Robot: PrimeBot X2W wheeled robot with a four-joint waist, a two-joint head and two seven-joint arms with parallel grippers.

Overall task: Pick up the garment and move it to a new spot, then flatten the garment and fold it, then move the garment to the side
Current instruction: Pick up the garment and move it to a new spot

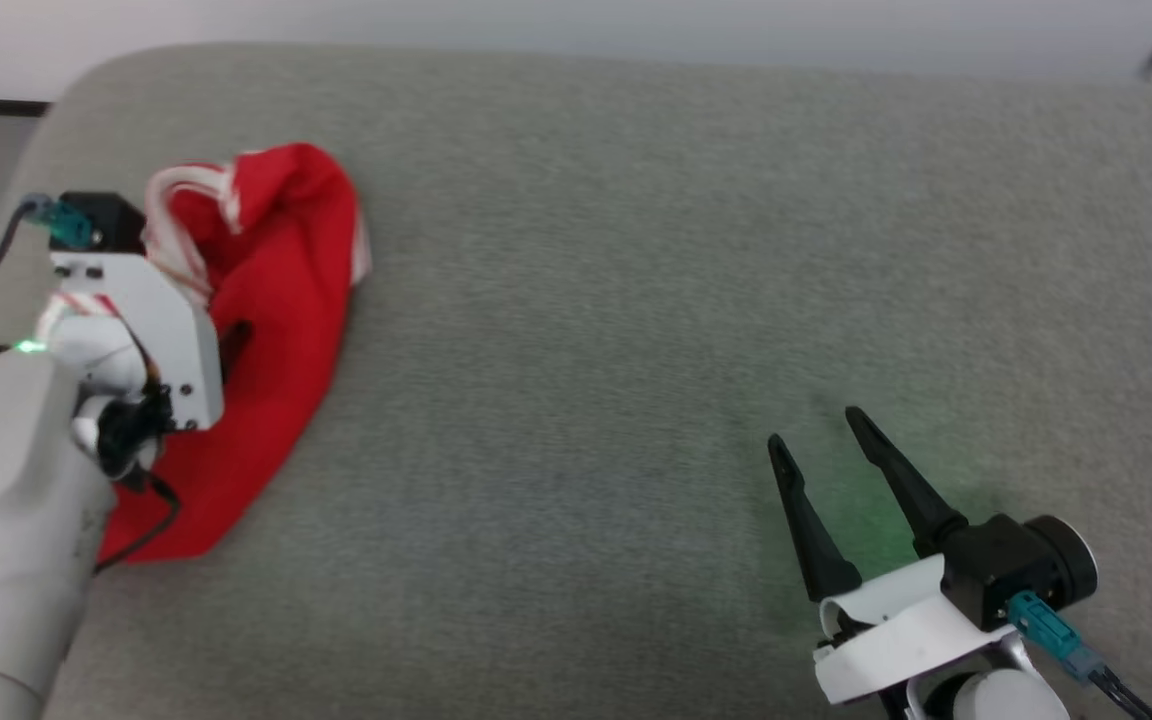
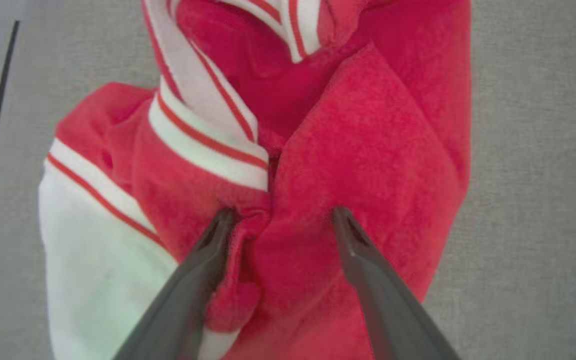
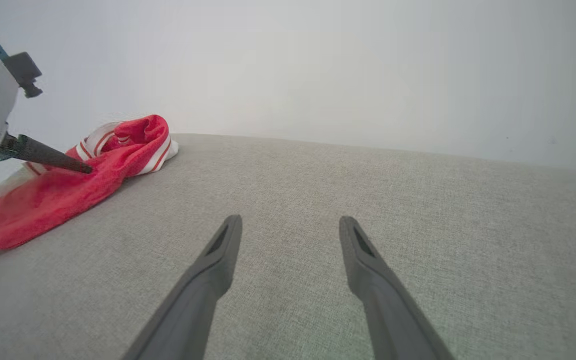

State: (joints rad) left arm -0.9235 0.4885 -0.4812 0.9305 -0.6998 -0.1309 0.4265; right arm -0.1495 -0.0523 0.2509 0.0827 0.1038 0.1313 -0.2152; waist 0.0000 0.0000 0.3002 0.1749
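Garment: the garment (image 1: 276, 330) lies bunched near the far-left corner of the grey fabric-covered worktop (image 1: 636, 300); its red tail runs back along the left edge; no print shows, so I can't tell which side is up.
Left gripper: my left gripper (image 2: 278, 215) is low over the heap with its jaws spread wide; both fingertips (image 2: 220, 222) are just above red cloth just below the striped trim (image 2: 208, 145); nothing is pinched.
Right gripper: my right gripper (image 1: 814, 428) is open and empty by the near-right corner, well apart from the garment; it is clear of the worktop.
Risk, thin bite: if I close too high I may catch only the ridge of fabric between the tips; the rest would hang and drag on the lift.
Risk, snag: the tips are just above the cloth; closing lower down could nip the worktop's cover along with it.
Risk, edge: the heap sits close to the left edge; a sideways pull could tip loose cloth over it.
Risk, tangle: the trim and a white sleeve (image 2: 98, 280) are folded in; a lift by the middle may tighten the knot and make flattening harder.
Count: one garment; one worktop; two grippers, two fingers each; one white sleeve in sight.
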